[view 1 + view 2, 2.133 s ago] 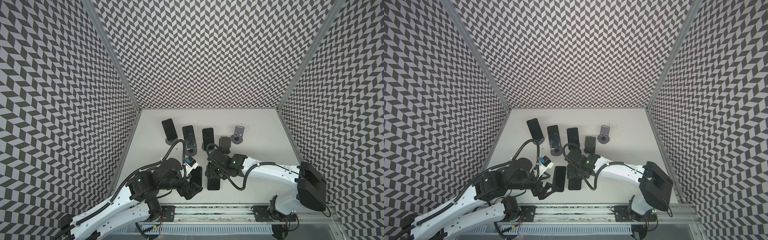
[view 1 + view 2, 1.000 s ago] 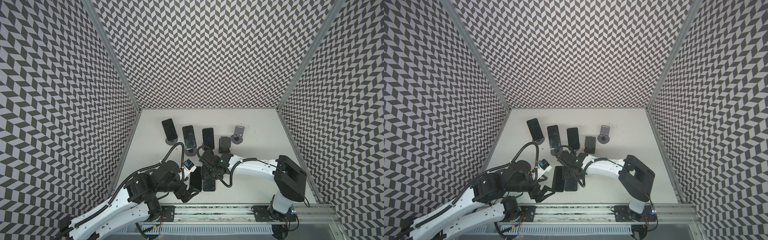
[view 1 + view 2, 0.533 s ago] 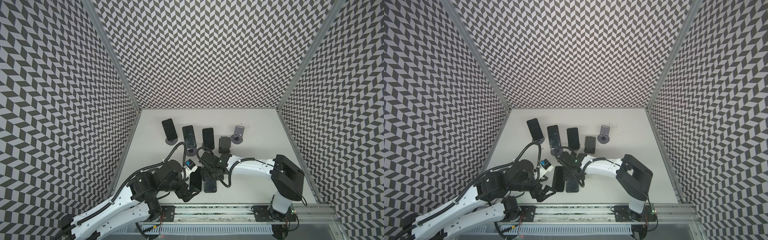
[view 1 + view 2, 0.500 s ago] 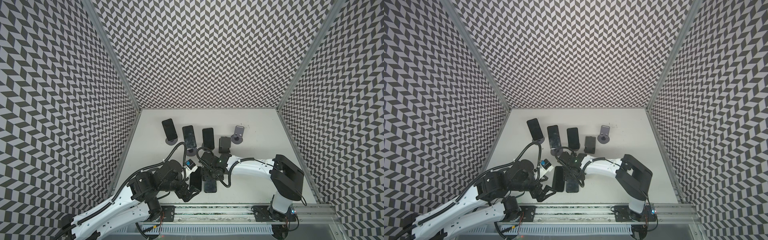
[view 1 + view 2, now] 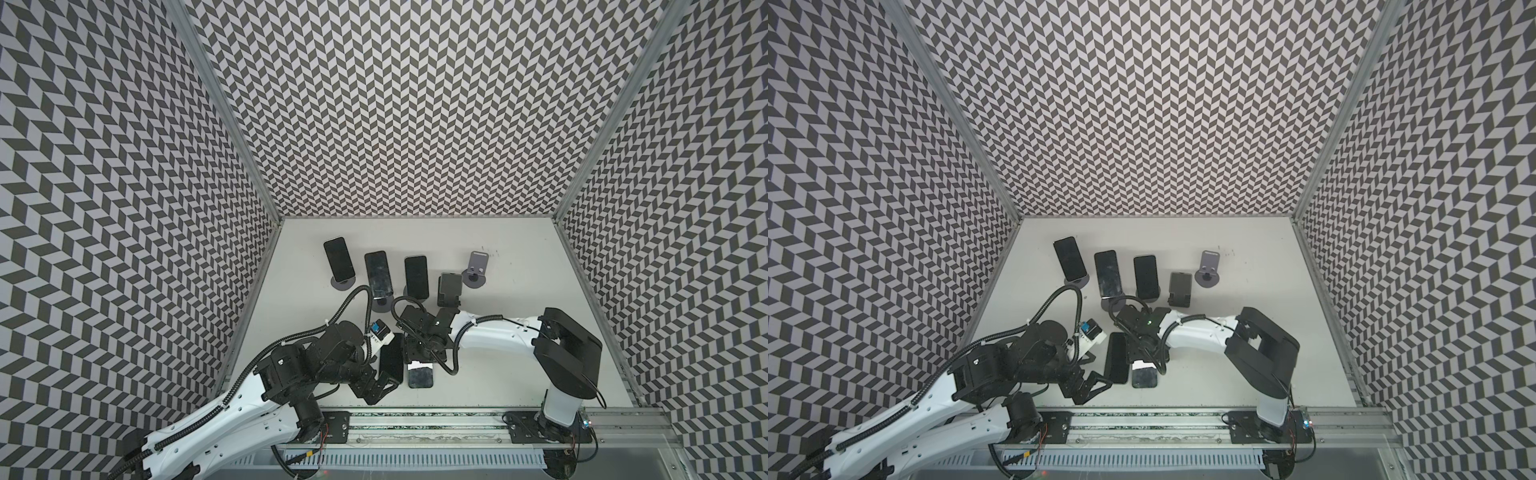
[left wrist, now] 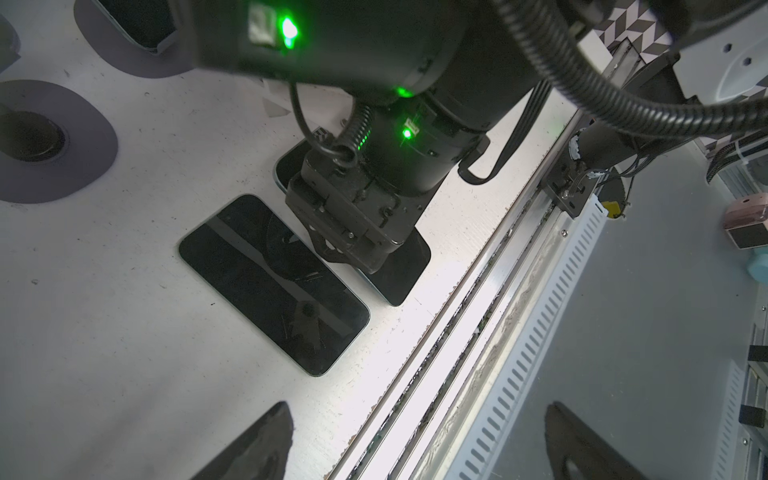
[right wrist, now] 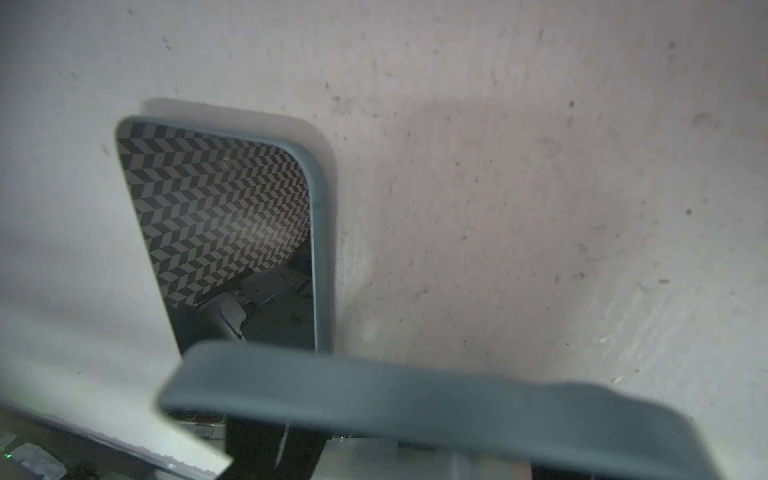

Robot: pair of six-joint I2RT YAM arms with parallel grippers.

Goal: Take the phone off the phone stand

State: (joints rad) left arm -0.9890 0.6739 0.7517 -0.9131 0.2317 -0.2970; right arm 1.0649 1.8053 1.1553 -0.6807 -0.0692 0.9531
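My right gripper (image 5: 417, 358) is shut on one end of a teal-cased phone (image 5: 420, 375), which lies low and flat near the table's front edge. I cannot tell whether it touches the table. Its teal edge (image 7: 415, 407) crosses the right wrist view and hides the jaws. A second dark phone (image 5: 390, 363) lies flat on the table just left of it, apart. My left gripper (image 5: 380, 384) stands open at the front edge, nothing between its fingers (image 6: 257, 449). Further back stand an empty black phone stand (image 5: 449, 289) and an empty grey one (image 5: 478, 270).
Three more phones (image 5: 338, 259) (image 5: 379, 274) (image 5: 416, 276) lean on stands in a row at the back left. A metal rail (image 5: 415, 419) runs along the table's front edge. Chevron-patterned walls (image 5: 395, 124) close in the left, right and back sides.
My right arm has swung left with the phone, bringing it beside the flat phone, then a little toward the front edge. The left arm has hardly moved.
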